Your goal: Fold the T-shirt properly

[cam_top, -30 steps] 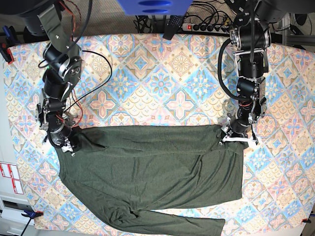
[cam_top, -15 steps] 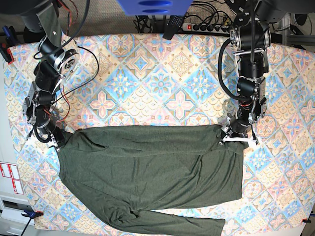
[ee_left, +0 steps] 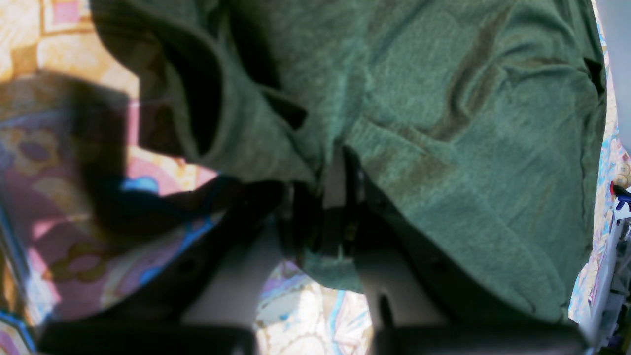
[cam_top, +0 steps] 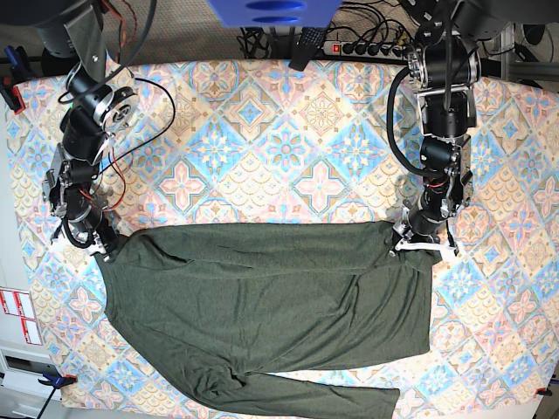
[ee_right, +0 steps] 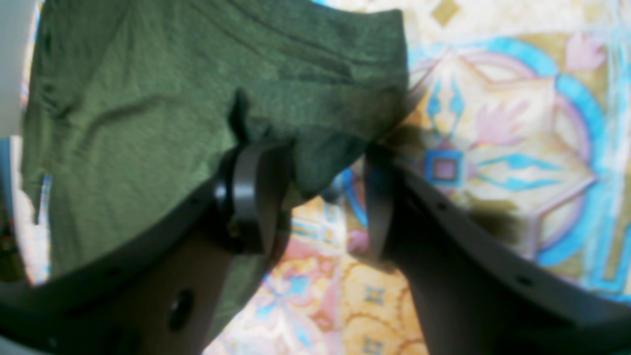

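Patterned tablecloth [cam_top: 288,140] under a spread olive T-shirt [cam_top: 271,305]; left gripper [cam_top: 423,237] clamps one shirt corner; right gripper [cam_top: 94,246] half open, fabric edge between its fingers.

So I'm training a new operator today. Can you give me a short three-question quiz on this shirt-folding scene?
1. True or false: the left hand is shut on the shirt.
2. The right hand stands: A) open around a corner of cloth, B) clamped shut, C) far above the table.
3. What covers the table?

Key: 1 true. 2 A. 3 a patterned cloth in blue, pink and yellow.
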Robot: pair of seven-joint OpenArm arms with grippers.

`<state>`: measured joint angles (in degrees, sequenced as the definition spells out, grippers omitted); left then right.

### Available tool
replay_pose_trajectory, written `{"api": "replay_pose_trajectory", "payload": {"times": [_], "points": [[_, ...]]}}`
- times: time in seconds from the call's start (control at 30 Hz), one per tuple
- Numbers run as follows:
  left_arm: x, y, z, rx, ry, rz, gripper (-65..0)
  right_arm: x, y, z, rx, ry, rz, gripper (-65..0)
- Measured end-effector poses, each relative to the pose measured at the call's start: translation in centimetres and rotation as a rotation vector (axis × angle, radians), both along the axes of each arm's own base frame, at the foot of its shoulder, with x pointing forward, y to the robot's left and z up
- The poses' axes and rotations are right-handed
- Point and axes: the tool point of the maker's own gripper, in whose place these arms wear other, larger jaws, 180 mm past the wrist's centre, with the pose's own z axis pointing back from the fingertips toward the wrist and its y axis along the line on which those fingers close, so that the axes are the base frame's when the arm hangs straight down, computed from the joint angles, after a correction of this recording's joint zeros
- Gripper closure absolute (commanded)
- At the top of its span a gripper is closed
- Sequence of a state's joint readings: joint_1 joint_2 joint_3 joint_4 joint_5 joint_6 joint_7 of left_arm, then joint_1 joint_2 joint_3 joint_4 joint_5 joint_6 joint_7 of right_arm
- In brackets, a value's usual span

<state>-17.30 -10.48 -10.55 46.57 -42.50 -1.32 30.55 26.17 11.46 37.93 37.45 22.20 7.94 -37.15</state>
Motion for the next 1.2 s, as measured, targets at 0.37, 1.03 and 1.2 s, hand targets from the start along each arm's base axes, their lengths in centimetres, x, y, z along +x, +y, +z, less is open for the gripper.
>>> {"api": "replay_pose_trajectory", "payload": {"times": [0.37, 1.03, 1.2], "points": [[0.0, 0.0, 0.0, 0.000, -0.001, -0.001, 0.0, 0.1, -0.6, -0.4, -0.051, -0.006, -0.013, -28.2], [-0.3, 0.0, -0.2, -0.001, -0.001, 0.002, 0.0, 1.1, 0.9, -1.1, -0.009, -0.005, -0.017, -0.5], [-0.5, 0.0, -0.3, -0.007, -0.001, 0.003, 0.0, 1.0, 0.8, -1.0, -0.012, -0.005, -0.015, -0.1]]}}
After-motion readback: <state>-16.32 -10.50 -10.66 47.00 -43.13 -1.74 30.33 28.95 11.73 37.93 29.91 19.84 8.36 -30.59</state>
